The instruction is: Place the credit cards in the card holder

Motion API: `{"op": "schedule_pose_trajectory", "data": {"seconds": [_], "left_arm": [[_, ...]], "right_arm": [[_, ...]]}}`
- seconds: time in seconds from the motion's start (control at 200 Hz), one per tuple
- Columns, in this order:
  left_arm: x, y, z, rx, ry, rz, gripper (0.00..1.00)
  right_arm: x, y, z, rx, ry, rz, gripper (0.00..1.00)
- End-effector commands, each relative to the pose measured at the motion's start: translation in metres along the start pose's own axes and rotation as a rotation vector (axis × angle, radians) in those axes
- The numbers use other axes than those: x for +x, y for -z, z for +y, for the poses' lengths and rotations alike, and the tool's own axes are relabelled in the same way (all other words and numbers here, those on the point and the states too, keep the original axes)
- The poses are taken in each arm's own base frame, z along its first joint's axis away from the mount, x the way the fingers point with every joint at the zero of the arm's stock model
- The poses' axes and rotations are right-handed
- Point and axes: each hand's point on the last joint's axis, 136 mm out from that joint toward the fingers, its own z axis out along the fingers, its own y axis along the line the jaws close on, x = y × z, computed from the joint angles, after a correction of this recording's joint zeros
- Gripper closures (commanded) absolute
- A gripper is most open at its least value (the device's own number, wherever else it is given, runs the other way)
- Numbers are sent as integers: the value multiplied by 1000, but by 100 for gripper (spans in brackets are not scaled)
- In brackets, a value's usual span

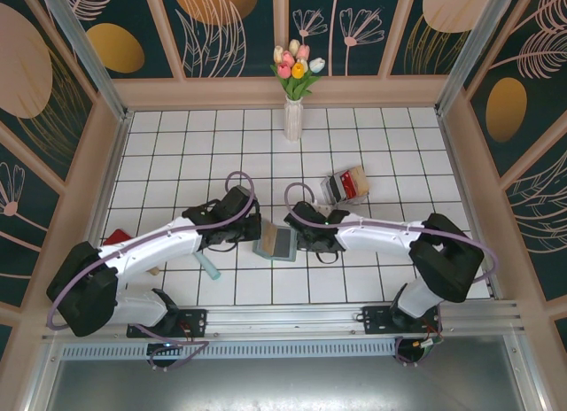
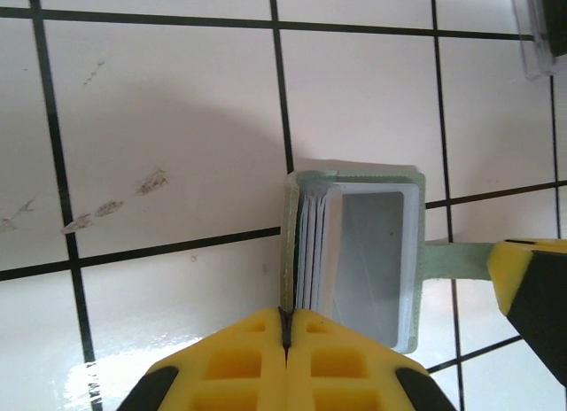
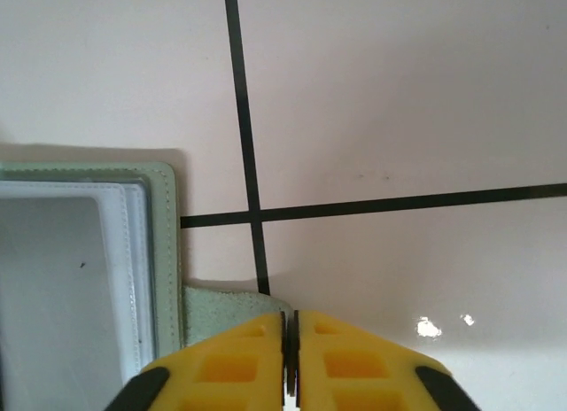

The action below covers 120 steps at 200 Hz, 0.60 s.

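Observation:
The grey-green card holder (image 1: pixel 276 244) lies open on the white tiles between my two grippers, with its pale inner sleeves (image 2: pixel 368 252) facing up. My left gripper (image 2: pixel 286 312) is shut on the upright green cover edge at the holder's left side. My right gripper (image 3: pixel 290 315) is shut at the end of the holder's green tab (image 3: pixel 226 309), and one of its yellow fingers (image 2: pixel 518 269) shows at the tab's end in the left wrist view. Red and tan credit cards (image 1: pixel 352 186) sit in a clear box behind the right arm.
The clear plastic box (image 1: pixel 341 186) stands about two tiles beyond the holder. A teal stick (image 1: pixel 211 267) lies near the left arm, and a red piece (image 1: pixel 115 238) peeks out at the far left. A white vase of tulips (image 1: pixel 293 119) stands at the back.

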Motion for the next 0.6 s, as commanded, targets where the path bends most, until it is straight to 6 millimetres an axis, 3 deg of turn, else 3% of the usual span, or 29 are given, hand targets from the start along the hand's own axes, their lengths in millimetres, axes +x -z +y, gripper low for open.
{"op": "schedule_pose_trajectory", "data": {"seconds": [0.0,0.16,0.28,0.435,0.495,0.54,0.595], "left_arm": [[-11,3,-21,71,3,-7,100],[-12,0,-32,98,6,9,98],[-9,-6,-52,158,-15,43,93],[5,-28,-87,244,-44,119,83],[11,-38,-95,269,-34,133,80],[15,-45,-100,304,-9,149,72],[18,-51,-104,343,22,157,71]], "right_arm": [[-3,6,15,-136,-38,5,93],[-10,12,20,-217,-58,-11,97],[-15,18,20,-262,-69,-29,97],[-23,26,16,-325,-122,-58,96],[-25,27,11,-338,-143,-65,96],[-27,27,7,-341,-159,-73,96],[-27,27,6,-360,-172,-70,96]]}}
